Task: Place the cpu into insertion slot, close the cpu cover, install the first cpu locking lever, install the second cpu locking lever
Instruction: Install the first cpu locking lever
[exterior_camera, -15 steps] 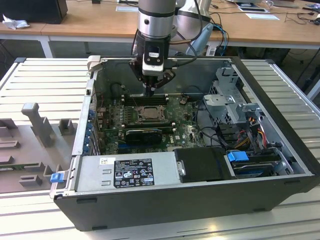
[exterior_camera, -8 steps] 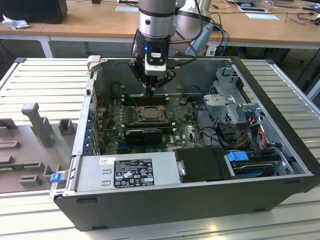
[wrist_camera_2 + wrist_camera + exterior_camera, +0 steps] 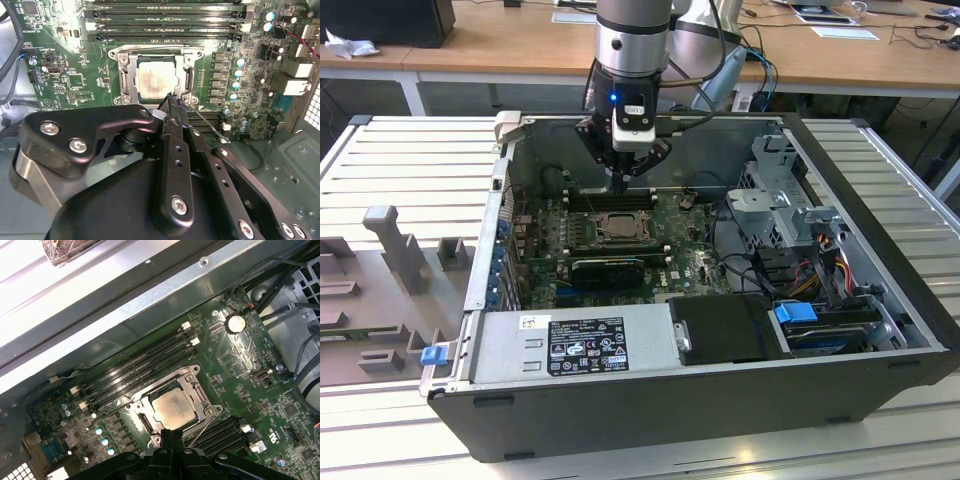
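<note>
The small square cpu (image 3: 172, 406) with its pale silver top lies flat in the square black insertion slot (image 3: 145, 421) on the green circuit board (image 3: 695, 255). The thin silver-grey metal cpu cover (image 3: 131, 75) lies down around it, framing the chip in both wrist views. Well above the slot hangs the black gripper (image 3: 172, 102). Its 2 fingers (image 3: 166, 440) are drawn narrow, tips together, beside a thin metal locking lever (image 3: 207, 125) that slants away from the socket. They do not pinch it. The board sits inside an open black computer case (image 3: 720, 410) on a ribbed grey table (image 3: 410, 160).
</note>
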### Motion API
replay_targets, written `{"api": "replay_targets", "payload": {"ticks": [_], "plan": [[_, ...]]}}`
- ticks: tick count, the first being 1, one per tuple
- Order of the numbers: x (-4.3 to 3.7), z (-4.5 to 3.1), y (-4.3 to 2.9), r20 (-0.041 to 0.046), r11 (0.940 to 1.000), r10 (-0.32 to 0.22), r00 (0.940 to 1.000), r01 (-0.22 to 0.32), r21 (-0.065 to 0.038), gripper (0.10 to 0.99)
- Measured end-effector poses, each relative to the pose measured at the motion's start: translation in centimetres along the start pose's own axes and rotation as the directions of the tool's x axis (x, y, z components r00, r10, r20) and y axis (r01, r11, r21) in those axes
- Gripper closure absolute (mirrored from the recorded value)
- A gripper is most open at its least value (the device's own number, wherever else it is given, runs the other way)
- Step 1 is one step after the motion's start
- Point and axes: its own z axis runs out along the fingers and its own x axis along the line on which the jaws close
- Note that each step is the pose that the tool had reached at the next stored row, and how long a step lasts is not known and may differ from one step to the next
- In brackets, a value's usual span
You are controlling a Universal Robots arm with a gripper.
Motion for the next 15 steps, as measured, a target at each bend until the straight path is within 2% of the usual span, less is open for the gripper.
{"api": "replay_targets", "payload": {"ticks": [10,15], "plan": [[0.37,0.01,-0.22,0.0,1.0,-0.001,1.0,0.001,0.0,0.98],[0.85,0.09,-0.49,-0.001,1.0,-0.005,1.0,0.005,-0.002,0.98]]}}
